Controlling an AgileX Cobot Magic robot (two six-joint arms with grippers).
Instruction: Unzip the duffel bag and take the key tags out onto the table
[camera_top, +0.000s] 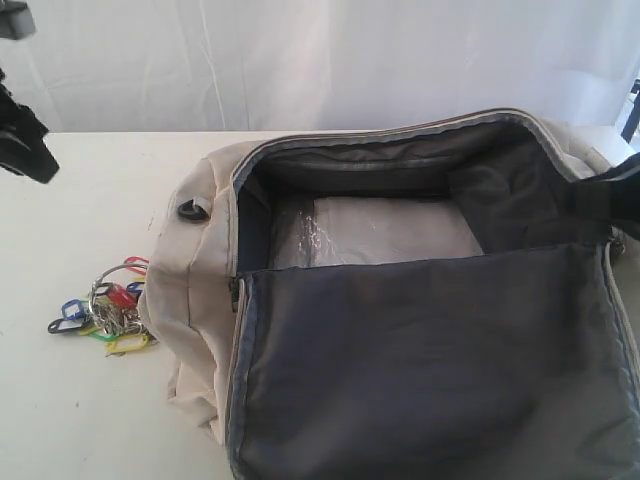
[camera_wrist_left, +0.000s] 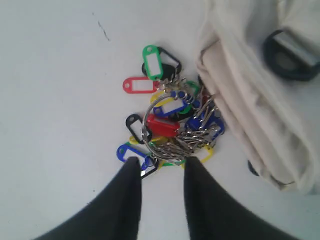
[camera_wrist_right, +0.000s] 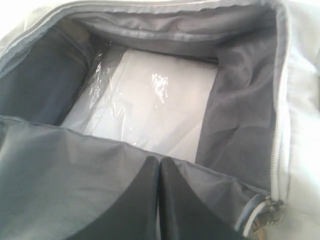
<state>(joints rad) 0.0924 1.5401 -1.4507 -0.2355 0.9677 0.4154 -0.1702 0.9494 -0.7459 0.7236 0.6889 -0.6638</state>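
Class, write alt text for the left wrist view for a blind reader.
A bunch of coloured key tags on metal rings lies on the white table beside the cream duffel bag. The left gripper holds its dark fingers spread apart at the bunch's edge.

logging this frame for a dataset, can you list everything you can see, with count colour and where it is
duffel bag: one, cream with dark grey lining, on the table, main zip open and the flap folded forward
key tags: one bunch on metal rings, red, green, blue, yellow and black, on the table beside the bag's end
flat packet: one, white in clear plastic wrap, on the floor of the bag
ring: one, dark, on the bag's end
table: one, white, under everything
backdrop: one, white, behind the table
left gripper: one, black, open, above the key tags
right gripper: one, black, shut, over the bag's open flap
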